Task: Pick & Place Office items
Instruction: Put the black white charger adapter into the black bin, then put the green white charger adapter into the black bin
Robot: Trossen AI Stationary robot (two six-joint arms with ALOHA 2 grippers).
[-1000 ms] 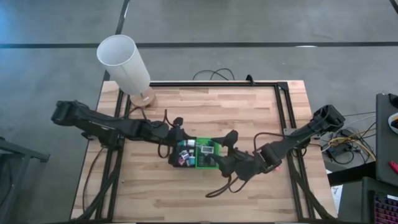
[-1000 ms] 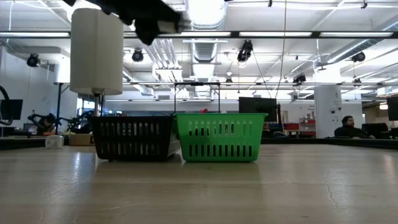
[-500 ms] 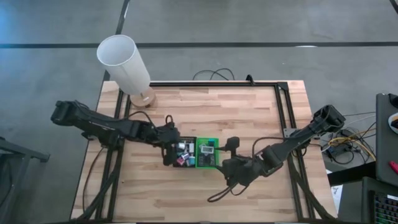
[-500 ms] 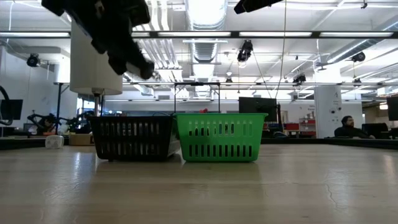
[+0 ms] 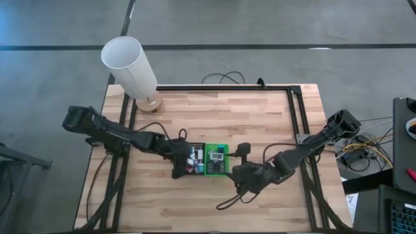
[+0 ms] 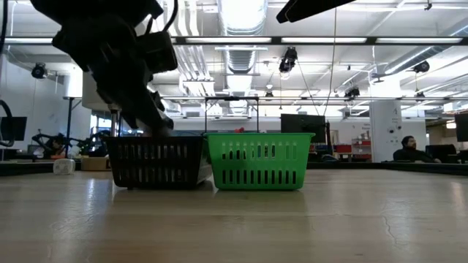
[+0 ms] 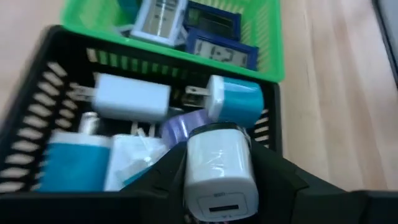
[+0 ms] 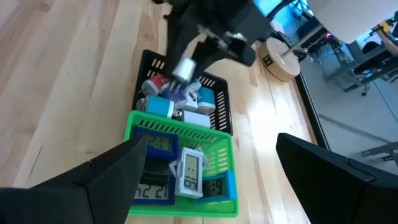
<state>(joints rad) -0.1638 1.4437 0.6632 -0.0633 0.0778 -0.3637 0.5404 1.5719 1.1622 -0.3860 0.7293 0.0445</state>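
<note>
Left gripper (image 7: 217, 180) lowered from above black tray (image 6: 155, 162) down to tray's rim, over tray's near-left part in high view; fingers clamped on white charger block (image 7: 219, 163), block now just above items in tray. Left arm's shoulder end shifted slightly toward tray. Right gripper (image 5: 243, 151) lowered a little just beside green tray's right edge, jaws spread wide.

A dark robot arm (image 6: 117, 66) reached down behind a black slotted plastic basket (image 6: 155, 162), which touched a green slotted plastic basket (image 6: 257, 161) on the wooden table (image 6: 234, 226).
</note>
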